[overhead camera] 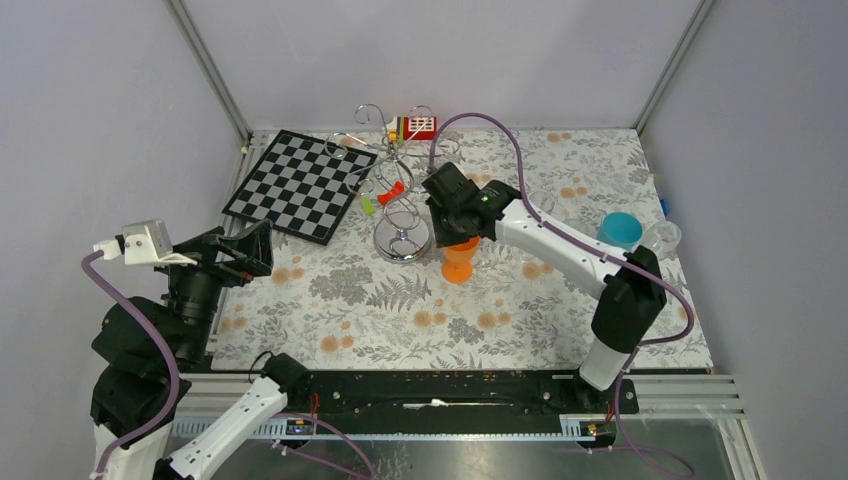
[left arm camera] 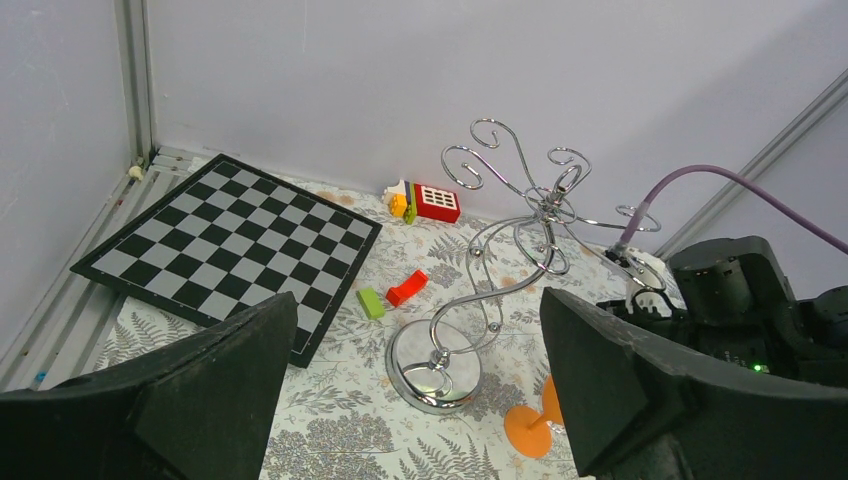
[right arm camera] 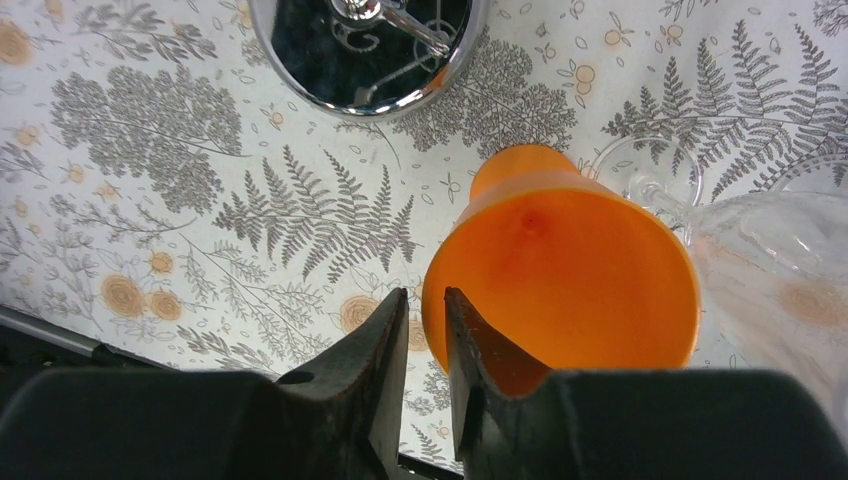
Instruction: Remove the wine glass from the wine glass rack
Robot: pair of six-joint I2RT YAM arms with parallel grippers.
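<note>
1. The orange wine glass (right arm camera: 560,270) stands upright, off the wine glass rack (overhead camera: 400,190), just beside its round base. The right gripper (right arm camera: 425,297) is opening at the rim, one finger inside the bowl and one outside.
2. I'd part the fingers further and lift clear of the rack's loops.
3. The left gripper (overhead camera: 245,255) gapes wide, empty, well away from the rack.
4. I can't tell whether the foot touches the cloth. A clear glass (right arm camera: 770,260) beyond is cut off.
</note>
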